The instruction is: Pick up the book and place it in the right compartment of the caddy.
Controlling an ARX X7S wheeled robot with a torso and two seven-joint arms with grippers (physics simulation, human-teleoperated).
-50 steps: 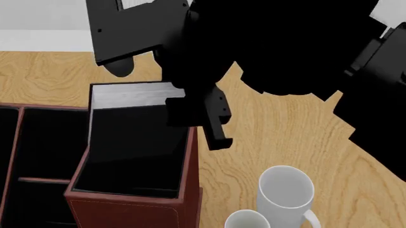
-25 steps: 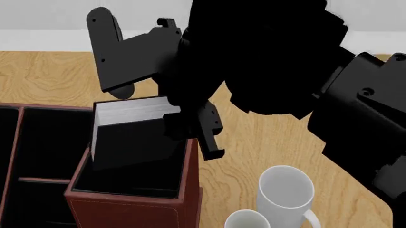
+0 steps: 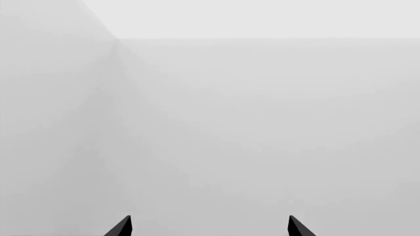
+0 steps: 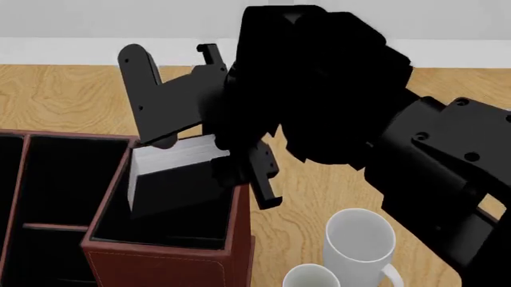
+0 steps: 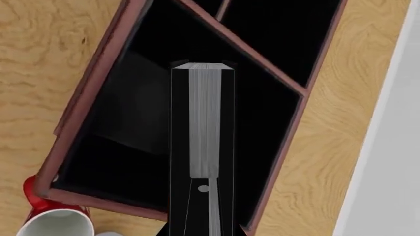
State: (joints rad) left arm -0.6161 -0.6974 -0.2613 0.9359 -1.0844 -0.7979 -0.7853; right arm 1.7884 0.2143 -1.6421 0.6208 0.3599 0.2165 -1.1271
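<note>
My right gripper [image 4: 209,164] is shut on the black book [image 4: 177,190]. The book's white page edges [image 4: 169,156] face up, and it tilts over the caddy's right compartment [image 4: 164,224]. The book's lower end sits at the black opening, and I cannot tell how deep it is. In the right wrist view the book [image 5: 203,123] stands edge-on between the jaws of the right gripper [image 5: 202,209], over the black inside of the right compartment [image 5: 131,128]. The reddish-brown caddy [image 4: 164,266] stands at the lower left. My left gripper [image 3: 208,227] is open and empty, facing blank grey.
A white mug and a red mug with a white inside stand on the wooden table [image 4: 335,179] just right of the caddy. A red mug [image 5: 34,194] and a white mug [image 5: 56,226] show beside the caddy wall [image 5: 84,110]. The caddy's other compartments [image 4: 56,185] lie to the left.
My right arm has swung lower and nearer. The book has tilted and gone down from above the rim toward the right compartment's opening.
</note>
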